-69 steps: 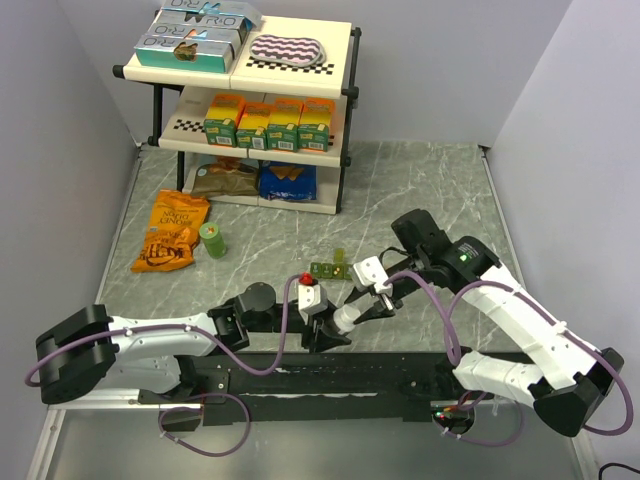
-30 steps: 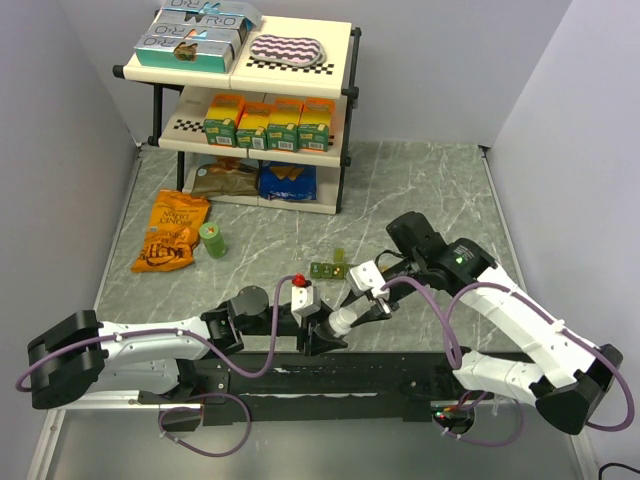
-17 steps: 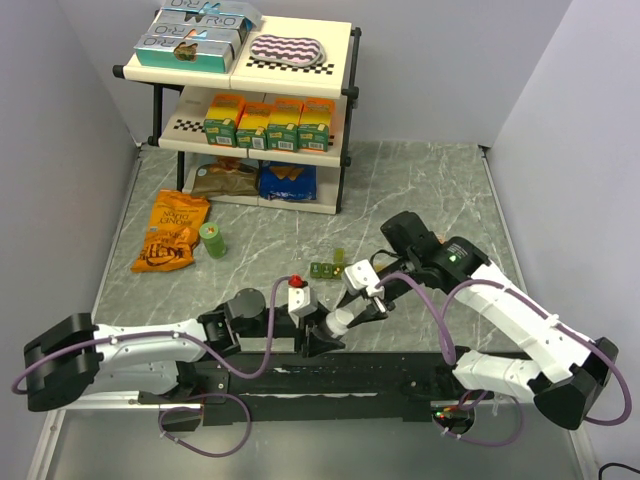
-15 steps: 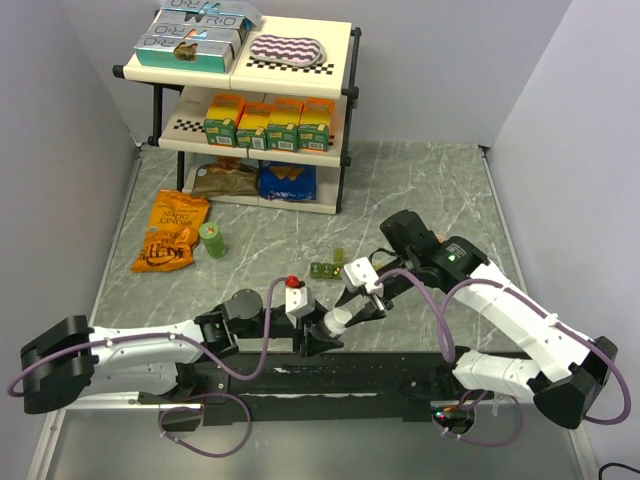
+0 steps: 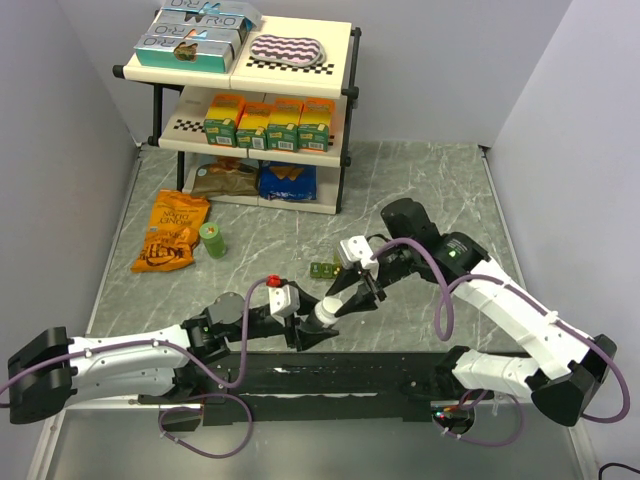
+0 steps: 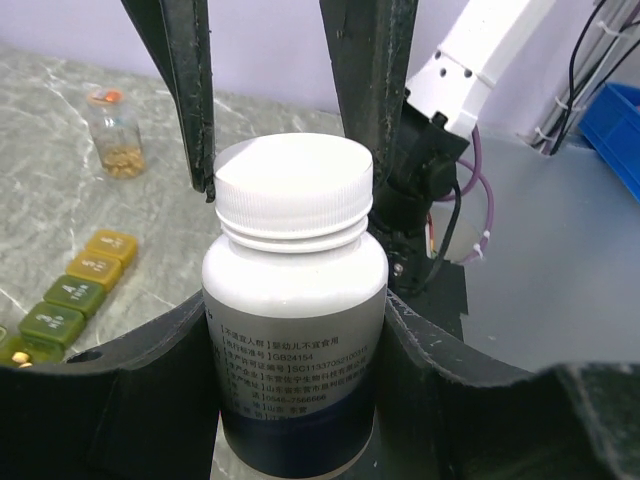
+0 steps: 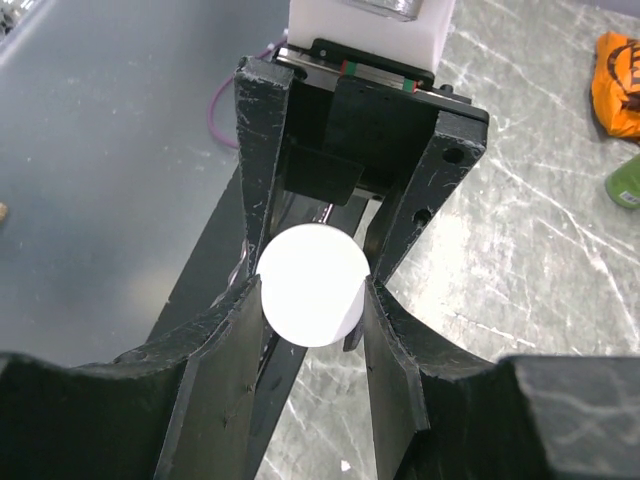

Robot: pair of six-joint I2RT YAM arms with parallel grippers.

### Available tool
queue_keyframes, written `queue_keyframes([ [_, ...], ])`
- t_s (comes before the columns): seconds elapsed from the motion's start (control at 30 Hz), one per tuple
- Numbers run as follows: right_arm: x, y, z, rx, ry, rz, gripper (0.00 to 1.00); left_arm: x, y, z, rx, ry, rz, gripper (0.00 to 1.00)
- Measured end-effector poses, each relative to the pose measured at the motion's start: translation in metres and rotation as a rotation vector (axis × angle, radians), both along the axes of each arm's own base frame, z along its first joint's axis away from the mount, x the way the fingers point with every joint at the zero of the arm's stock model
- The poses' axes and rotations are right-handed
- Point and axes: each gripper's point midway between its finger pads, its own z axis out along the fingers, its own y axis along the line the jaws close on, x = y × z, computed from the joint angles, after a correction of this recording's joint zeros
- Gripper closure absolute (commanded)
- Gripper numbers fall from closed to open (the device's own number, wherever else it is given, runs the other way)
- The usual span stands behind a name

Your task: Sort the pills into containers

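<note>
Left wrist view: the left end effector (image 6: 297, 312) held a white pill bottle (image 6: 295, 345) upright. Its fingers pressed against both sides of the bottle's body, and the printed label faced the lens. Two black fingers (image 6: 188, 95) of the right end effector (image 7: 310, 300) reached in from above and flanked the ribbed white cap (image 6: 293, 185).

The right wrist view looked straight down on that cap, a white disc. The right end effector was closed narrowly on it, with a finger touching each side.

The containers (image 6: 72, 290), a strip of small boxes shading from yellow to olive green, lay flat on the grey marbled counter (image 6: 60, 190). In the left wrist view they sat left of the bottle and apart from it. The lettering on their lids was too small to read. Beyond the strip stood a small clear vial (image 6: 113, 135) with an orange top and tan contents.

From the top external camera, the two end effectors met over the near edge of the counter. The strip sat just behind them, partly hidden by the right arm. A stocked shelf rack (image 5: 250, 60) stood at the back, with an orange snack bag (image 5: 172, 232) and a green can (image 5: 212, 240) at left.
</note>
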Motion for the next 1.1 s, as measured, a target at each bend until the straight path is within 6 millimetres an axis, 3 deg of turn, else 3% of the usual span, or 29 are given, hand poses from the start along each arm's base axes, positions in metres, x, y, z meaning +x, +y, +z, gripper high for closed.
queue_keyframes([
  [0.5, 0.006, 0.004, 0.025, 0.061, 0.016, 0.004, 0.87, 0.007, 0.001, 0.024, -0.09, -0.042, 0.043, 0.99],
  [1.1, 0.017, 0.004, 0.046, 0.096, 0.062, -0.026, 0.89, 0.016, 0.003, 0.04, -0.151, -0.054, 0.09, 0.99],
])
